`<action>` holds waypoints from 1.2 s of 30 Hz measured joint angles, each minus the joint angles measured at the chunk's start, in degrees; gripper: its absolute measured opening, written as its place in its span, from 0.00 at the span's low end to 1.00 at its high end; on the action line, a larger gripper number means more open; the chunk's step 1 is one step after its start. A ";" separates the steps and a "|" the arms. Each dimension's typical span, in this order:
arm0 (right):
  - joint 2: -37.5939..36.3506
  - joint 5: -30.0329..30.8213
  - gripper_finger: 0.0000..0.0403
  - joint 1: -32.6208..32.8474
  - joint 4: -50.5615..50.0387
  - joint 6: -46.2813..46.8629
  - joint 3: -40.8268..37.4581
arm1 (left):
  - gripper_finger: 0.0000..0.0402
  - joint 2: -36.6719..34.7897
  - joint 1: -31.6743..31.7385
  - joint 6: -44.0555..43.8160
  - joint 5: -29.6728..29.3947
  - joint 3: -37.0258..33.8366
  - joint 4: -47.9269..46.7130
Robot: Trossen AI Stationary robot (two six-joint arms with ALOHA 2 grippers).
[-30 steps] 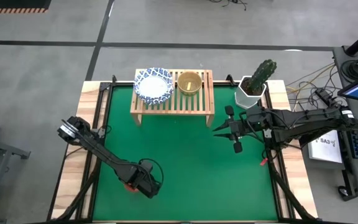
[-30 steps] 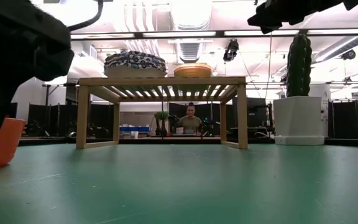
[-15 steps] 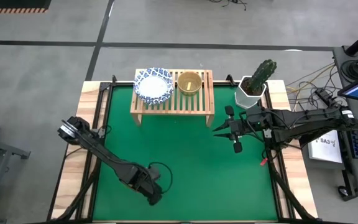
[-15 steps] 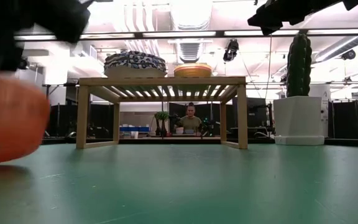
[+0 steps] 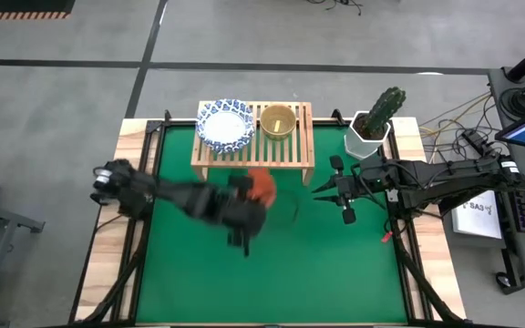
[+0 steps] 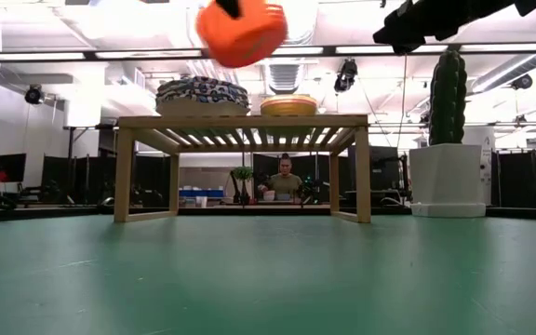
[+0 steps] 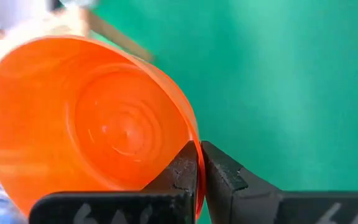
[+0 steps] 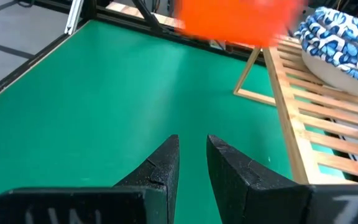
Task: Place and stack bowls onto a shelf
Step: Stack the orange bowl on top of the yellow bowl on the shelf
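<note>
A small red-orange bowl (image 5: pixel 261 186) hangs in the air in front of the low wooden shelf (image 5: pixel 295 146), with my left gripper (image 5: pixel 251 204) shut on its rim. In the low view the red-orange bowl (image 6: pixel 242 30) hangs higher than the shelf top (image 6: pixel 240 121). On the shelf's slats rest a white bowl with a blue pattern (image 5: pixel 225 125) and a yellow bowl (image 5: pixel 278 120). My right gripper (image 5: pixel 321 189) hovers right of the shelf, pointing toward the table's left. Its fingers stand a little apart with nothing between them. My left gripper pinches the bowl's rim (image 7: pixel 197 154), one finger (image 7: pixel 180 169) inside the bowl and the other (image 7: pixel 224 172) outside against the wall. The fingers come slanting from above and the table's left. The bowl is lifted clear of the table, slightly tilted.
A white pot with a cactus (image 5: pixel 374 126) stands at the far right corner, just behind my right arm. Green table surface (image 5: pixel 272 273) lies bare in front of the shelf and toward the near edge. A person sits beyond the table (image 6: pixel 286 177).
My left gripper has swung up from the near left part of the table toward the far edge, and now stands just in front of the shelf. The red-orange bowl, which stood on the table, has gone with it and now hangs above shelf height.
</note>
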 joint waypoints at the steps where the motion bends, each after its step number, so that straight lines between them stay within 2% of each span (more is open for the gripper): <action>1: 0.00 0.02 0.17 0.00 -0.17 0.08 0.00 | 0.00 0.00 2.24 4.10 -0.02 1.37 0.01; 5: 0.00 0.10 0.17 0.00 -0.13 0.79 0.00 | 0.00 0.00 11.89 16.74 0.04 5.51 1.51; 9: 0.00 0.10 0.17 -0.02 -0.18 0.90 0.00 | 0.00 0.00 21.27 23.63 0.70 7.33 6.44; 16: 0.00 0.27 0.17 0.00 -0.47 1.01 0.00 | 0.00 0.13 33.53 26.78 16.65 5.81 18.60; 18: 0.00 0.33 0.17 -0.02 -0.81 1.23 0.00 | 0.00 0.52 35.34 26.79 18.70 5.65 21.22; 22: 0.00 0.38 0.17 -0.02 -1.33 1.30 0.00 | 0.00 2.21 37.60 26.77 19.11 5.61 22.03; 29: 0.00 0.38 0.17 -0.02 -1.36 1.30 0.00 | 0.01 5.32 38.01 26.66 19.09 5.56 21.98; 36: 0.00 0.40 0.17 -0.02 -1.38 1.03 0.00 | 0.12 5.77 38.05 25.10 18.76 5.56 21.86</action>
